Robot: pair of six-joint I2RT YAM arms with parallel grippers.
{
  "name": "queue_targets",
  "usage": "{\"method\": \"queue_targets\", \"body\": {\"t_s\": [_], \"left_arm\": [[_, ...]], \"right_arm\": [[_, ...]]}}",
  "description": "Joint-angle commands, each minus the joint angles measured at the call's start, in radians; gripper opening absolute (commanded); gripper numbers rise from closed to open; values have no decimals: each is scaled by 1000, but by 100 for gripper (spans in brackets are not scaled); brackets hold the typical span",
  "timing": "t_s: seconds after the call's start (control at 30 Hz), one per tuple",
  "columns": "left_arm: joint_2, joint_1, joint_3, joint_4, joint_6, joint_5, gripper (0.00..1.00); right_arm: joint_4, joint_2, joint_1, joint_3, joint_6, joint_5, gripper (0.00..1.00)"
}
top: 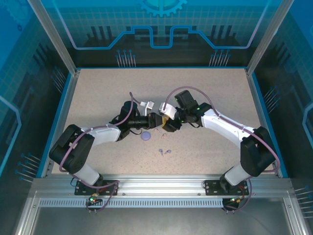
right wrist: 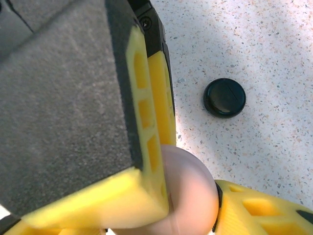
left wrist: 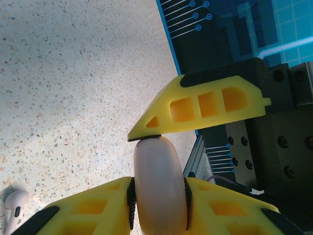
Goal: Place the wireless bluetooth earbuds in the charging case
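Top external: speckled beige tabletop (top: 210, 93) (blue walls (top: 161, 24) around); purple earbuds (top: 165, 151) loose.

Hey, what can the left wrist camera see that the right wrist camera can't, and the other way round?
Left wrist, not right wrist: a pale earbud lying on the table near the lower left corner, and the blue wall of the enclosure. Right wrist, not left wrist: a black round case lying by itself on the table. Both: the pale pink case, with yellow fingers pressed against it.
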Motion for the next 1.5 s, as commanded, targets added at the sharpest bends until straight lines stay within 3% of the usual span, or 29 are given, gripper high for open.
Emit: {"method": "queue_targets", "body": {"t_s": [0.0,0.27,0.47,0.6,0.77,0.87,1.03,1.23,1.47], "left_arm": [[-31,-17,18,-15,50,41,32],[-122,-18,-9,-46,127,-37,29],[-246,-18,-42,-54,231,-133,25],[-352,-18,-64,-22,314,-174,25],[-473,-18,-95,40,419,-190,25],[-522,-17,-103,94,466,-169,25],[-564,-20,-101,172,516,-100,19],[-571,-26,-89,216,554,-47,16],[-572,-39,-88,215,599,-31,15]], "right_arm": [[2,-11,1,40,3,-26,56],[3,-143,-54,-24,35,-87,82],[130,-356,-166,-167,156,-288,92],[222,-459,-237,-238,254,-469,91],[255,-504,-241,-264,292,-607,89],[253,-490,-234,-219,293,-707,87],[96,-424,-197,-61,184,-807,84],[-84,-307,-153,139,64,-838,78],[-113,-194,-118,251,49,-802,74]]}}
